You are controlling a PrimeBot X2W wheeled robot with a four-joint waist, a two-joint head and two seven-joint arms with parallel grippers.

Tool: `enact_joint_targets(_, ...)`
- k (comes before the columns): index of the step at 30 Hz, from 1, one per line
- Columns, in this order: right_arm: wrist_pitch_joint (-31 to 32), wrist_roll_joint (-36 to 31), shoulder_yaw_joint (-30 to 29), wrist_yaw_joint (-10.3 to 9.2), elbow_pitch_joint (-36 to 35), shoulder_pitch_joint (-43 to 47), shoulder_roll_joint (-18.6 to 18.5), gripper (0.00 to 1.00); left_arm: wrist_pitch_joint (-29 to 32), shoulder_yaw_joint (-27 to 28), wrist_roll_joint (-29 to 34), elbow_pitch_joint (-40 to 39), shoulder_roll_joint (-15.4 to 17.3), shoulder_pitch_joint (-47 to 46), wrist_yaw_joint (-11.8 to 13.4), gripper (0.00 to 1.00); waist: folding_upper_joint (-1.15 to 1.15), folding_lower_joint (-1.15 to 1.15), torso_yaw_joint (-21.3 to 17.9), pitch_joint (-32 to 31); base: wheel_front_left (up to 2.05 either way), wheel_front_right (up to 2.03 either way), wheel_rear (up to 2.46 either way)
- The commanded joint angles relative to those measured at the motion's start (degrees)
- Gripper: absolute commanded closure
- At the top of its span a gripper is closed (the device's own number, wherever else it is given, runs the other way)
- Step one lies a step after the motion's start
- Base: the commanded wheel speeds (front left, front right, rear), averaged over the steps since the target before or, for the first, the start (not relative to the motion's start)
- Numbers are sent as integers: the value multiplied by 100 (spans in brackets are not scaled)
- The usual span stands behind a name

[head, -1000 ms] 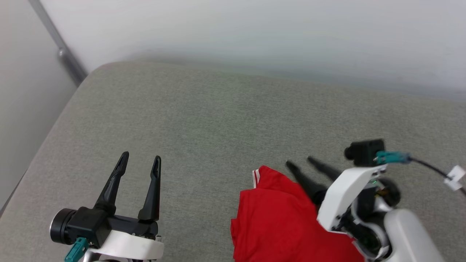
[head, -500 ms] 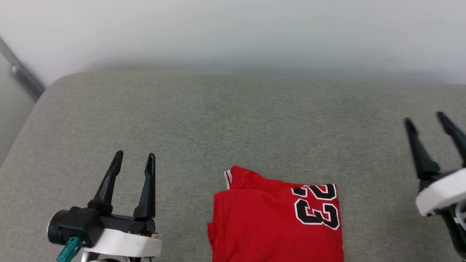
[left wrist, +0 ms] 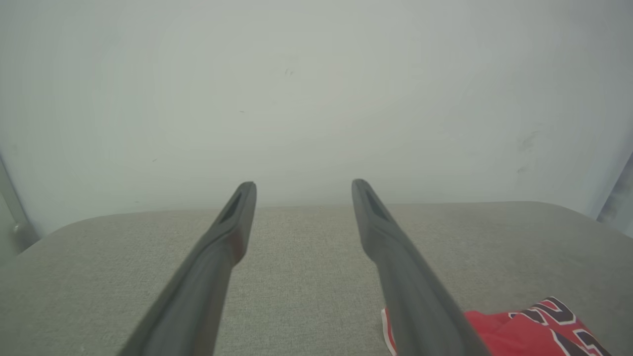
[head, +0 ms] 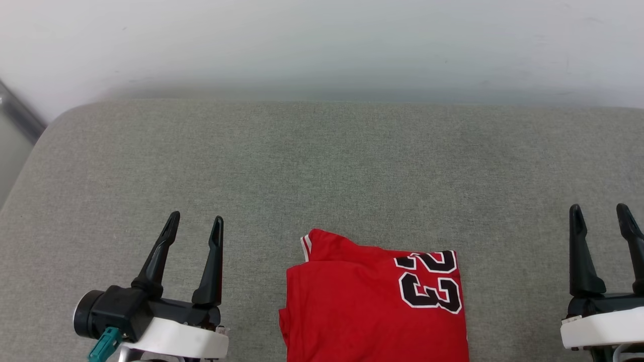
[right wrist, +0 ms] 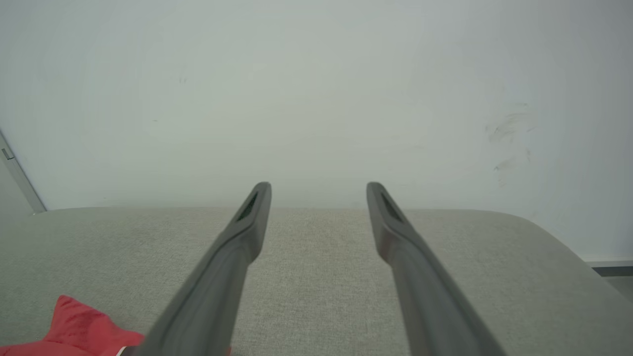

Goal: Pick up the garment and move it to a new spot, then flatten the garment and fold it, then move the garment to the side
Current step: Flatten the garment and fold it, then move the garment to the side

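Note:
The red garment [head: 352, 306] lies folded into a neat rectangle on the grey cushioned surface [head: 322, 166], at the bottom middle of the head view, with black white-outlined numerals at its upper right corner. My left gripper [head: 196, 223] hovers open to its left, nothing between the fingers. My right gripper [head: 601, 213] stands open to its right, also empty. A corner of the garment [left wrist: 524, 326] shows at the lower right of the left wrist view, past that gripper [left wrist: 302, 187]. The right wrist view has a red fold of the garment [right wrist: 79, 324] at lower left, beside that gripper [right wrist: 319, 189].
A pale wall [head: 322, 45] rises directly behind the grey surface. The surface's rounded left corner [head: 55, 120] drops off beside a grey metal rail [head: 17, 113]. Open fabric stretches beyond the garment toward the wall.
My right gripper has pulled off the garment and swung out to the right, uncovering the numerals. The head camera has turned, shifting the whole picture. The left gripper has stayed open beside the garment.

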Motion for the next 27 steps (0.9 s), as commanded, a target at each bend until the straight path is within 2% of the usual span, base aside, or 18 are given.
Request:
enact_joint_targets(1, -100, -41, 17, -2, 24, 73, 58, 0, -12, -19, 10, 12, 11, -13, -9, 0, 0, 0, 6, -3, 0, 0, 0)
enact_joint_targets(13, -170, -145, 101, -2, 256, 67, 142, 0, -12, -73, 54, 55, 15, 3, -9, 0, 0, 0, 18, -46, 0, 0, 0)
enact_joint_targets(19, 120, -179, 129, -2, 275, 119, 69, 0, -12, -78, 51, 42, -23, 10, -9, 0, 0, 0, 42, -43, 0, 0, 0)
enact_joint_targets(22, 647, -5, 279, -2, 167, 136, -63, 0, -12, -108, 53, 25, -23, -15, -9, 0, 0, 0, 73, 15, 0, 0, 0)
enact_joint_targets(23, 1855, 353, 545, -1, -42, 76, -346, 0, -12, -116, -5, 44, -37, -83, -9, 0, 0, 0, 131, 138, 0, 0, 0)
enact_joint_targets(27, 3349, 740, 742, -2, -270, -48, -557, 0, -12, -173, -12, 33, -59, -130, -9, 0, 0, 0, 202, 294, 0, 0, 0)
